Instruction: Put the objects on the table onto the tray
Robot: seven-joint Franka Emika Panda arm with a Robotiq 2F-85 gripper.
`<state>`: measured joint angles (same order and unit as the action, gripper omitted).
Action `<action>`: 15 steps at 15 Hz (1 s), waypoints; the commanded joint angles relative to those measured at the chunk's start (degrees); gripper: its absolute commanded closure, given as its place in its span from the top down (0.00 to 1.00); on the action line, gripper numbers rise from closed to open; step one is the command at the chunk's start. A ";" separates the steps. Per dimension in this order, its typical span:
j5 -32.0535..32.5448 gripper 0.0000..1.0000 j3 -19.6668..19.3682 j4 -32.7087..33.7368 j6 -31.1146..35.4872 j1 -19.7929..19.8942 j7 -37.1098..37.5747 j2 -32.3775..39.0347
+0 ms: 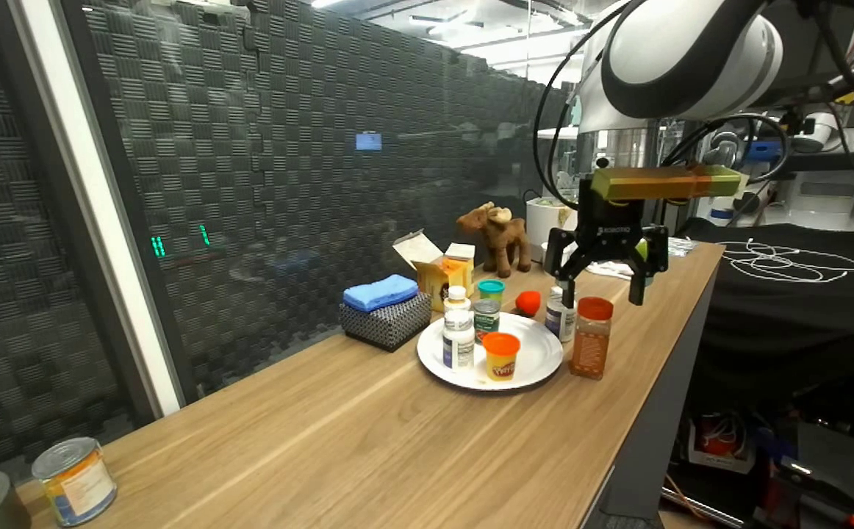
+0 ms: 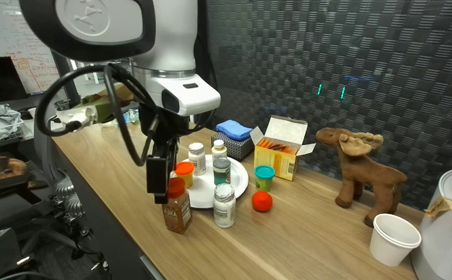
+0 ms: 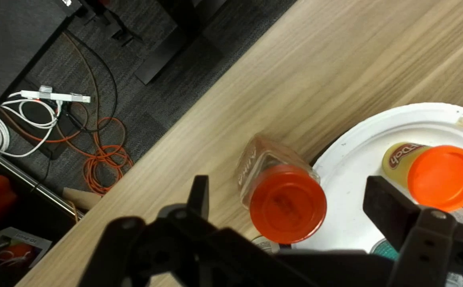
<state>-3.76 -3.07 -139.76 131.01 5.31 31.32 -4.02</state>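
The red-lidded jar (image 3: 287,205) stands upright on the table (image 1: 397,441), just beside the round white tray (image 1: 543,356). My gripper (image 3: 289,194) is open over it; in the wrist view the lid lies between the two fingers, apart from both. On the tray are a yellow tub with an orange lid (image 1: 501,356), two white bottles (image 1: 459,342) (image 2: 219,149) and a dark-labelled green can (image 2: 222,171). Off the tray, a white-capped bottle (image 2: 225,206) stands near its rim, beside a red ball (image 2: 262,201) and a teal-lidded tub (image 2: 264,179).
Behind the tray are a dark woven box (image 1: 386,319) topped by a blue cloth (image 1: 381,292), an open yellow carton (image 2: 276,159) and a plush moose (image 2: 362,171). White cups (image 2: 395,239) stand farther along. A tin can (image 1: 74,481) sits at the table's opposite end.
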 commanded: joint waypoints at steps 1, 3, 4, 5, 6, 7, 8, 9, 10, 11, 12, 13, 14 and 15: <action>-1.91 0.75 -0.62 1.77 1.62 0.16 0.16 1.85; -2.48 0.58 -0.80 2.34 1.86 -0.03 -0.27 2.68; -2.76 0.50 -0.80 2.47 1.67 -0.15 -0.34 2.88; -3.03 0.42 -0.78 2.43 1.64 -0.23 -0.37 2.87; -3.07 0.35 -0.77 2.27 1.80 -0.27 -0.08 2.71; -3.04 0.28 -0.80 2.15 1.78 -0.25 0.02 2.63; -3.07 0.24 -0.85 1.84 1.60 -0.20 0.16 2.16; -2.57 0.24 -0.88 1.54 1.41 -0.13 0.88 1.61; -1.19 0.24 -0.85 1.69 0.25 -0.08 2.44 1.35; 0.25 0.24 -0.79 1.50 -0.87 -0.05 4.33 0.48; 1.99 0.24 -0.66 0.99 -1.08 -0.05 6.84 -0.71; 3.45 0.24 -0.50 0.53 -1.65 -0.09 8.80 -2.15; 4.29 0.24 -0.34 0.38 -2.30 -0.14 9.78 -3.24; 5.15 0.24 -0.10 0.36 -2.61 -0.14 11.09 -4.36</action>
<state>-1.48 -3.70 -138.47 130.78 5.30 37.86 -2.97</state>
